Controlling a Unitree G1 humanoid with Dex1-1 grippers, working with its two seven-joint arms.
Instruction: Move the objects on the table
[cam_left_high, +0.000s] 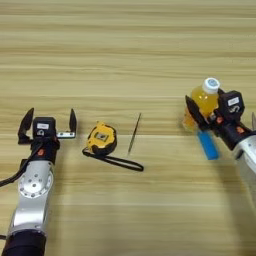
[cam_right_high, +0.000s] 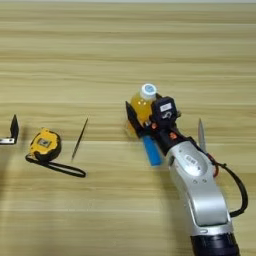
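Observation:
A small orange-drink bottle (cam_right_high: 140, 106) with a white cap is held up in the air right of the table's (cam_right_high: 125, 45) centre. My right gripper (cam_right_high: 144, 114) is closed around it. One black finger (cam_right_high: 133, 119) lies along the bottle's left side, and the other is hidden behind the gripper's body. A small flat blue bar (cam_right_high: 152, 151) lies just in front of the bottle, beside my right arm. One silver blade of the scissors (cam_right_high: 201, 134) pokes out right of that arm, with the handles hidden. My left gripper (cam_left_high: 48, 125) rests open and empty at the left.
A yellow tape measure (cam_left_high: 101, 138) with a black strap lies right of my left gripper. A thin dark stick (cam_left_high: 134, 133) lies beside it, toward the middle. Bare wood fills the far half of the table.

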